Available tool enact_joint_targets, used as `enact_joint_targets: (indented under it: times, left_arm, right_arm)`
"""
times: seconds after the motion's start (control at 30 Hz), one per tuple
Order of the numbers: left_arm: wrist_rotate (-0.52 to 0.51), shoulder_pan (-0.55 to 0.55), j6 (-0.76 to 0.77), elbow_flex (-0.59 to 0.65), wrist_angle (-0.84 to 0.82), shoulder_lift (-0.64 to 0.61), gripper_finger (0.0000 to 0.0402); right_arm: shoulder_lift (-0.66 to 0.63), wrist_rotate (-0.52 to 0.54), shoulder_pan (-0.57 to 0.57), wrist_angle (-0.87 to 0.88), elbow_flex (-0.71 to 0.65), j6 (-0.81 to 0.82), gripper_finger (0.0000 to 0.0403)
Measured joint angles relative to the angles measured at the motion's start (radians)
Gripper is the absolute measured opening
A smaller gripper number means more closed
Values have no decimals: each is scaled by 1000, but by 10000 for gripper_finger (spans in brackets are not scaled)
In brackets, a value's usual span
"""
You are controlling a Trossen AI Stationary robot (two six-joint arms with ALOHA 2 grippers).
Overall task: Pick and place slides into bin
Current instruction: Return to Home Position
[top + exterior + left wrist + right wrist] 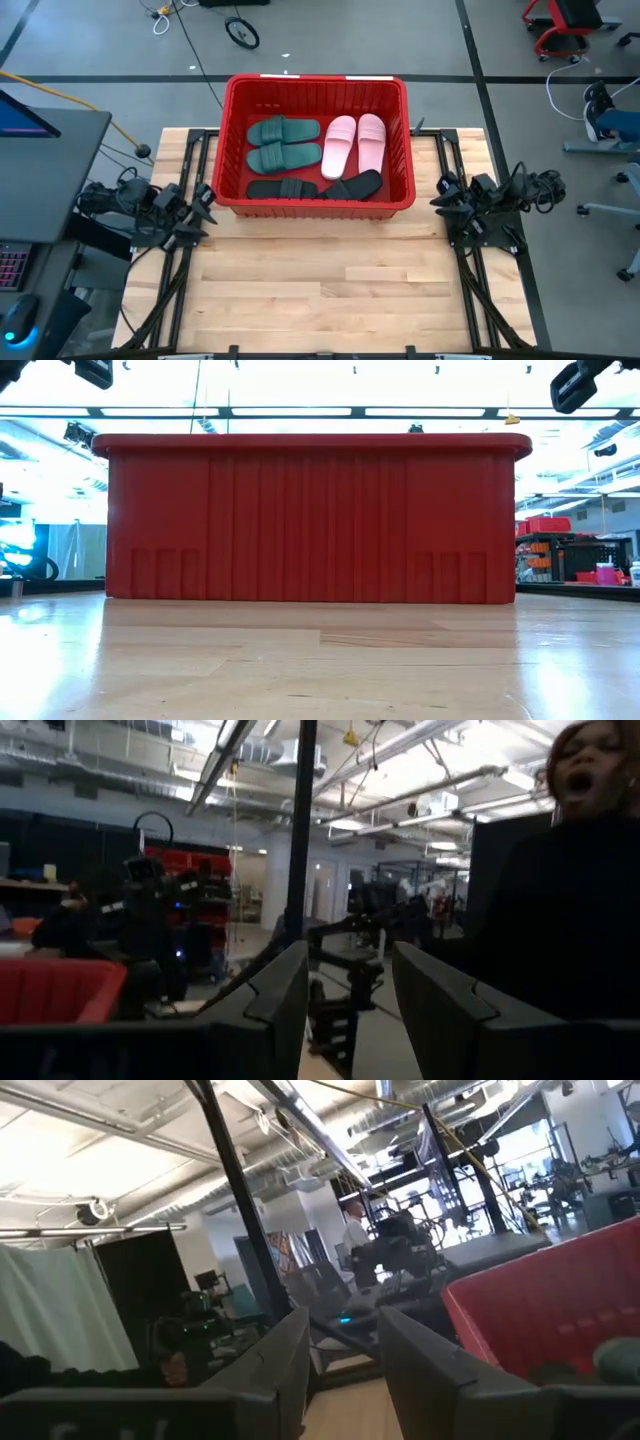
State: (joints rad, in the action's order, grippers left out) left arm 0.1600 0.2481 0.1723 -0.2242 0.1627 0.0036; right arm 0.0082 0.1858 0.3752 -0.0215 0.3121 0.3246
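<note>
The red bin (232,140) stands at the far middle of the wooden table; its near wall fills the low view (310,520). In it lie two dark green slides (283,144), two pale pink slides (354,143) and two black slides (315,187) along its near wall. My left gripper (205,205) is open and empty at the table's left edge, raised. My right gripper (445,198) is open and empty at the right edge. Each wrist view shows its own two parted fingers (345,1010) (345,1365) with nothing between them.
The near half of the wooden tabletop (320,290) is bare. A person in dark clothes (570,890) stands beyond the table in the left wrist view. A desk with a monitor (30,130) stands left of the table.
</note>
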Motion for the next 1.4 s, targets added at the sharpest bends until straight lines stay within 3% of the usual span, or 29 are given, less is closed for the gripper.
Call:
enact_joint_targets:
  times: [0.23,0.43,0.6,0.9,1.4]
  left_arm:
    - [-7,0,24,3,-4,1,159]
    - [1,1,25,3,-3,2,158]
    - [46,14,25,3,-2,2,152]
    - [128,54,36,3,-11,3,159]
    - [125,78,-43,3,-143,3,154]
  right_arm:
    - [-1,0,0,-25,-67,42,129]
    - [-1,-16,0,-258,-197,60,129]
    - [-1,-44,0,-349,-266,75,129]
    - [-1,-45,0,-358,-289,36,129]
    - [-1,-45,0,-357,-289,22,129]
